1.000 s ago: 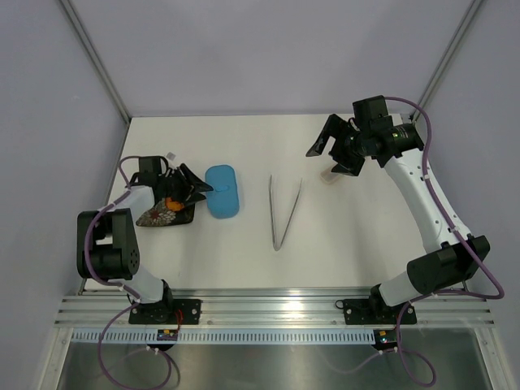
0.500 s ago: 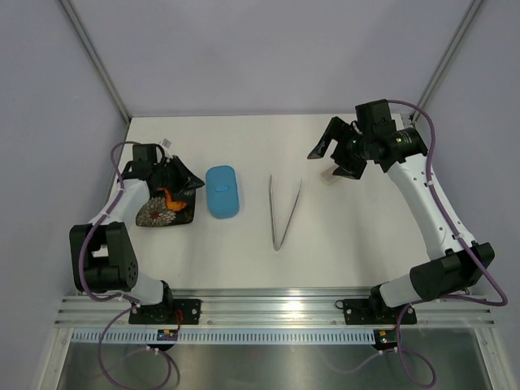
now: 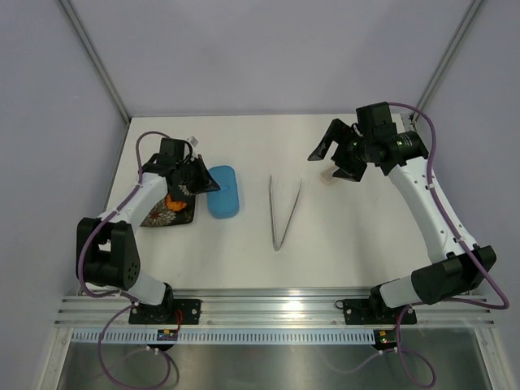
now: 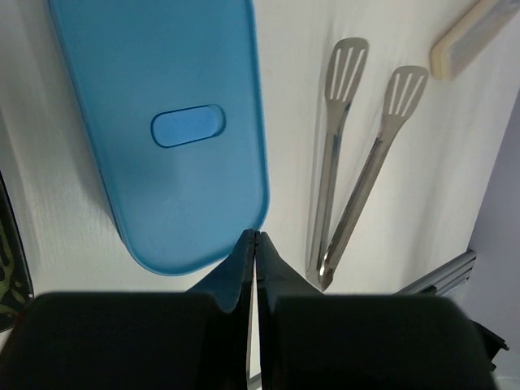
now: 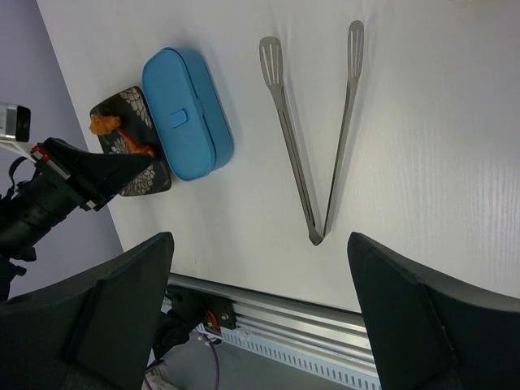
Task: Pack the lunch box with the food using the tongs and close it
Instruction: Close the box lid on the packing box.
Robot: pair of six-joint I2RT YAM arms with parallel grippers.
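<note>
Left jaws: I see them shut tight with nothing between them. Their tips sit at the near rim of the box (image 4: pixel 162 122), bottom centre of the left wrist view. I cannot tell whether they touch it.
Right jaws: I read them as spread wide and holding nothing, raised over the upper right of the surface (image 3: pixel 244 268).
Box: blue, with its lid on. It lies left of centre in the top view, just beside the right edge of the plate (image 3: pixel 158 216).
Plate: dark and patterned, at the far left of the surface, partly under the left arm.
Food: 1 orange piece (image 5: pixel 106 124) and 1 red piece (image 5: pixel 143 151) lie on the plate. 1 cream piece (image 3: pixel 328 175) lies on the surface at upper right, below the right jaws.
Tongs (image 3: pixel 284 213): flat on the surface at centre, in a narrow V. The joined end points to the bottom of the top view and the 2 slotted tips point to the top. They lie between the box and the right arm, apart from both.
</note>
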